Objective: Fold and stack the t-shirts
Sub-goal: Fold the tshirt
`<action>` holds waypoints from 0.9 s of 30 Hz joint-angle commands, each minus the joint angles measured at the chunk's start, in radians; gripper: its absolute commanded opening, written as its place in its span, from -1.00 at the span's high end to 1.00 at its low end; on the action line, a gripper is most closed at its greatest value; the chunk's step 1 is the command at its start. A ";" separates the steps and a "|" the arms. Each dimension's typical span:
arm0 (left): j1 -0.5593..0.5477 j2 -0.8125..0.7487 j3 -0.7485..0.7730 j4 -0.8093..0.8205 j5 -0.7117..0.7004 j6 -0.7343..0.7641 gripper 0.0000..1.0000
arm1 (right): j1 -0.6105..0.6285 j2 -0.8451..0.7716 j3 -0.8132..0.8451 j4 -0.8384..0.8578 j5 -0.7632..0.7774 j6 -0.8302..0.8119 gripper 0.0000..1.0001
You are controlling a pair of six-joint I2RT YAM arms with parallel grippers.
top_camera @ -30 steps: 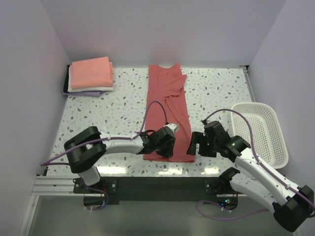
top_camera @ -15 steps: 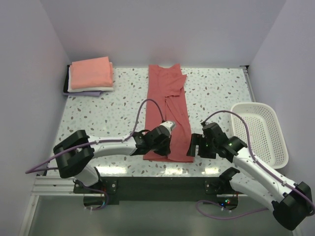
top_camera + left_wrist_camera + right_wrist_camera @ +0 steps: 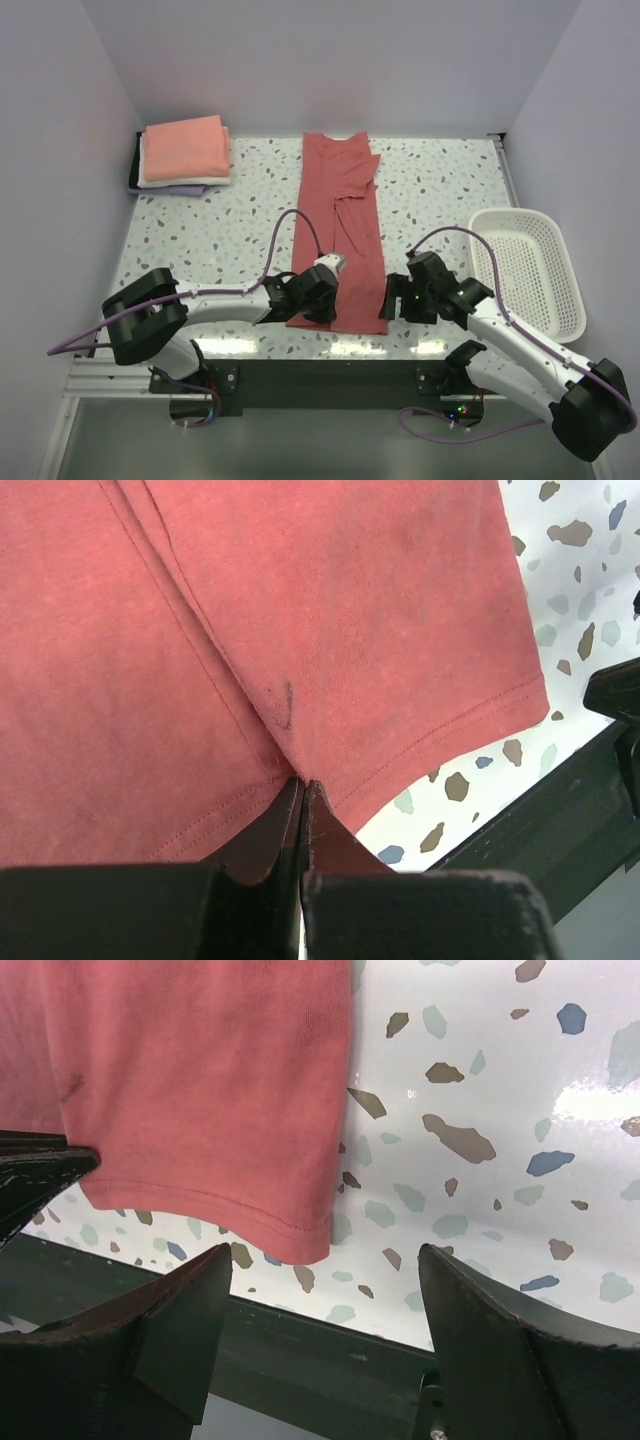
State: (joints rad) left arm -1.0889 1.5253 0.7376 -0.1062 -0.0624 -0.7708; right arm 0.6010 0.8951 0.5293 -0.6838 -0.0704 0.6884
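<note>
A dusty-red t-shirt lies folded lengthwise into a long strip down the middle of the speckled table, neck at the far end. My left gripper sits at its near hem, shut on a pinch of the cloth. In the left wrist view the fingertips meet on the red fabric. My right gripper hovers open by the shirt's near right corner. That hem corner lies between its spread jaws, untouched. Folded t-shirts are stacked at the far left, salmon-pink over white over lavender.
A white lattice basket stands at the right edge of the table. The dark front rail runs just below the shirt's near hem. Pale walls close in the left, back and right sides.
My left gripper has closed onto the near hem and drawn slightly left and nearer. The right gripper has edged toward the shirt's corner, still open.
</note>
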 commanded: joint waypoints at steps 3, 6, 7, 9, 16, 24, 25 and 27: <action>-0.006 -0.048 -0.017 0.034 -0.048 -0.031 0.99 | -0.004 0.024 -0.031 0.067 -0.023 0.019 -0.57; -0.006 -0.079 -0.021 0.020 -0.069 -0.039 0.78 | -0.003 0.042 -0.035 0.085 -0.060 0.033 -0.57; -0.006 -0.099 -0.026 0.014 -0.074 -0.039 0.65 | -0.003 0.045 -0.038 0.087 -0.068 0.036 -0.57; -0.006 -0.119 -0.027 -0.013 -0.099 -0.047 0.52 | -0.003 0.050 -0.043 0.096 -0.083 0.055 -0.56; 0.000 -0.246 -0.092 -0.087 -0.160 -0.073 0.15 | -0.009 0.045 -0.109 0.135 -0.109 0.115 -0.45; 0.121 -0.468 -0.239 -0.154 -0.119 -0.088 0.14 | -0.050 -0.027 -0.146 0.113 -0.117 0.143 -0.31; 0.132 -0.485 -0.248 -0.158 -0.113 -0.085 0.14 | -0.055 -0.036 -0.149 0.109 -0.117 0.143 -0.31; 0.153 -0.523 -0.279 -0.151 -0.106 -0.084 0.12 | -0.079 -0.038 -0.150 0.109 -0.126 0.137 -0.28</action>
State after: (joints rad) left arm -0.9588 1.0527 0.4896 -0.2558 -0.1772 -0.8463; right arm 0.5438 0.8707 0.3904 -0.5793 -0.1761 0.8097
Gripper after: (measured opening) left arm 0.433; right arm 0.645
